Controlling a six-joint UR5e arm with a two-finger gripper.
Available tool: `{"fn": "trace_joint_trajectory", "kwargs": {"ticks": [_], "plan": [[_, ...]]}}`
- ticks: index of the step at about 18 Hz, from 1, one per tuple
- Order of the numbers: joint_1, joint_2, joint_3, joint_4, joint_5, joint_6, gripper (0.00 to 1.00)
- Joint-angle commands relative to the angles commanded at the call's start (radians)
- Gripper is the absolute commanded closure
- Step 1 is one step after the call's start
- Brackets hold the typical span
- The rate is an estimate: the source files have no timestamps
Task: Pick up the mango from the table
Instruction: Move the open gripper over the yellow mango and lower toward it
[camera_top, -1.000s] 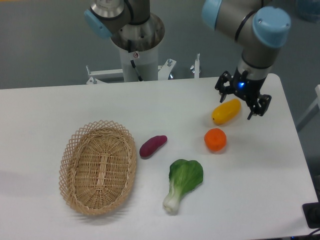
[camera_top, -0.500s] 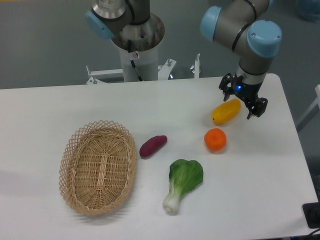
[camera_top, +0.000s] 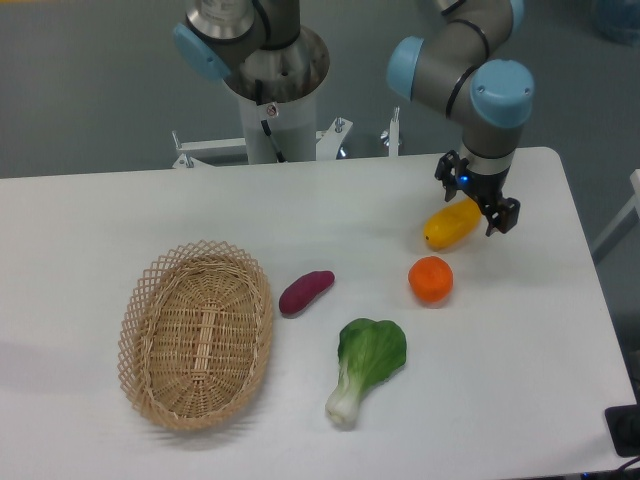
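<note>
Right over the far right part of the table, the gripper hangs with its two dark fingers spread apart, one finger on the far side of the mango and the other at its near right end. The jaws stand wide enough that the fruit's upper right end sits between them. Whether either fingertip actually touches the skin cannot be told from this view; the jaws have not closed on the fruit, so the hand is released and grasps nothing. A small blue light glows on the gripper body just above the fingers.

The mango lies on the white tabletop, tilted so that its orange-tinged end points up and right toward the gripper and its yellow end points down and left. It rests flat on the surface, not lifted.

Just below the mango, apart from it, sits a round orange. Further left lies a purple sweet potato, and near the front is a green bok choy with its white stem toward the camera. A woven wicker basket stands on the left side of the table, well apart from the gripper
</note>
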Motion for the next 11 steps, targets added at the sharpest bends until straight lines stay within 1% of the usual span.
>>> {"fn": "trace_joint_trajectory", "kwargs": {"ticks": [3,11], "plan": [[-0.002,-0.006,-0.012,0.009,0.002,-0.011,0.00],[-0.005,-0.012,-0.043,0.009,0.006,-0.015,0.00]]}}
